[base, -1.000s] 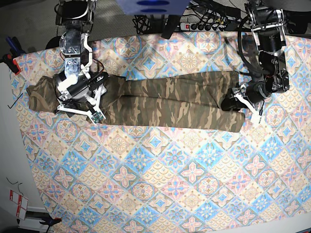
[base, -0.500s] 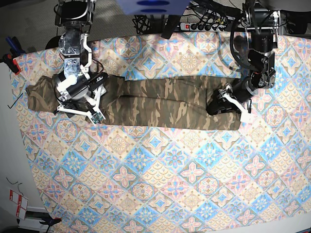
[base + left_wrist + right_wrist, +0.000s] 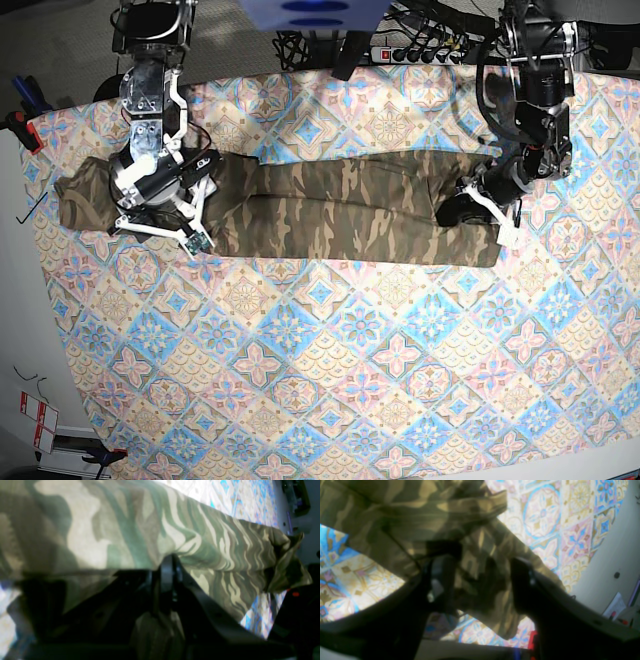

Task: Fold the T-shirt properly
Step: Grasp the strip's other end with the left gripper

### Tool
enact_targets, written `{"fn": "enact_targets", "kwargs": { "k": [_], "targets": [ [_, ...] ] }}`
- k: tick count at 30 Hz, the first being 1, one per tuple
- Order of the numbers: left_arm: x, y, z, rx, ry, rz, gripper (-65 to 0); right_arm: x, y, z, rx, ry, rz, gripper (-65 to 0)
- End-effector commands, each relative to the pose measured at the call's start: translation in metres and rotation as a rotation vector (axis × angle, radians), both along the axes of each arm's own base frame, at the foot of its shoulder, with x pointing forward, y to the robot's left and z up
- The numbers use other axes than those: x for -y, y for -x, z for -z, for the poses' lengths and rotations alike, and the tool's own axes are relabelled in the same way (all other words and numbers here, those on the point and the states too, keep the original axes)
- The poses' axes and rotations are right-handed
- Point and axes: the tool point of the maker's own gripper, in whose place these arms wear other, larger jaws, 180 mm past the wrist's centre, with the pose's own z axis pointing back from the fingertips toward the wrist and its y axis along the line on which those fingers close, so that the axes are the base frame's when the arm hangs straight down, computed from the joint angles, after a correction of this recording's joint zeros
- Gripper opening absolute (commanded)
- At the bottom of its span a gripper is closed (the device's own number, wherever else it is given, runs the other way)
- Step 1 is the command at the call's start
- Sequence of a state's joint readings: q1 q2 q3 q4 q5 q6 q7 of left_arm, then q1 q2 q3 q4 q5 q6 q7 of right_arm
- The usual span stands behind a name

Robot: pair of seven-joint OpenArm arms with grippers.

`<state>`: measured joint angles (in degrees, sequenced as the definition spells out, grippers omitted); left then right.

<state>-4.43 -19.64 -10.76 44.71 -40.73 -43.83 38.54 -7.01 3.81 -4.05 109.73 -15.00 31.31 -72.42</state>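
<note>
can count one t-shirt (image 3: pixel 330 225) in the base view, laid in a long band from the left edge area to right of centre, across the upper half of the frame. can make out a lengthwise edge along the band, with bunched cloth towards the left. can count one patterned tablecloth (image 3: pixel 300 350) under it, and one blue object (image 3: pixel 315 12), cut off by the top edge.

can count two arms: one right arm (image 3: pixel 160 110) at upper left, one left arm (image 3: pixel 545 105) at upper right. can count one gripper on each. find the left gripper (image 3: pixel 455 212) right of centre, with two fingers together, clamped on the t-shirt. find the right gripper (image 3: pixel 482 577) at the left of the base view, with two fingers apart and camouflage cloth showing between them. cannot tell from the right wrist view about contact with the cloth. see one red part (image 3: pixel 534 640) at lower right there.
</note>
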Motion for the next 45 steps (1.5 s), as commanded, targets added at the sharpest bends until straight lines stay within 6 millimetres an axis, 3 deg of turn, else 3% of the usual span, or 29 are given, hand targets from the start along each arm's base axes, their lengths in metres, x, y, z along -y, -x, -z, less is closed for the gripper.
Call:
{"fn": "enact_targets", "kwargs": {
  "k": [1,5,6,12,14,18,24,29,32,39,45],
  "targets": [
    [-0.032,0.017,0.015,-0.103,-0.112,-0.004,-65.0,0.002,-0.008,-0.009,0.036,0.006,0.002,-30.3],
    [-0.033,0.021,0.015,-0.126,-0.123,0.020,-64.5,0.002,-0.009,-0.010,0.041,0.006,0.002,-30.3],
    [-0.041,0.018,0.008,-0.118,-0.154,0.043,-62.8,0.002,-0.009,-0.010,0.041,0.006,0.002,-30.3],
    [-0.041,0.009,-0.029,-0.027,-0.250,0.153,-40.3,0.002,-0.009,-0.010,0.040,0.006,0.004,-30.3],
    [-0.042,0.006,-0.043,0.003,-0.283,0.178,-35.5,0.002,-0.008,-0.009,0.037,0.006,0.004,-30.2],
    [-0.051,-0.001,-0.071,0.054,-0.341,0.189,-34.6,0.002,-0.007,-0.008,0.034,0.006,0.004,-30.2],
    [-0.100,0.009,-0.085,0.050,-0.369,0.026,-34.5,0.002,-0.001,-0.004,0.017,0.006,0.004,-30.2],
    [-0.106,0.035,-0.063,-0.021,-0.326,-0.035,-34.3,0.001,0.001,-0.002,0.012,0.007,-0.001,-30.2],
    [-0.090,0.046,-0.036,-0.065,-0.231,-0.088,-34.1,0.000,0.000,-0.003,0.015,0.006,-0.005,-30.2],
    [-0.022,0.061,0.028,-0.210,-0.027,-0.081,-34.0,0.000,-0.001,-0.003,0.016,0.006,-0.005,-30.2],
    [0.026,0.051,0.039,-0.219,0.052,-0.040,-34.3,0.002,-0.001,-0.004,0.016,0.014,-0.006,-30.2]
  ]
}}
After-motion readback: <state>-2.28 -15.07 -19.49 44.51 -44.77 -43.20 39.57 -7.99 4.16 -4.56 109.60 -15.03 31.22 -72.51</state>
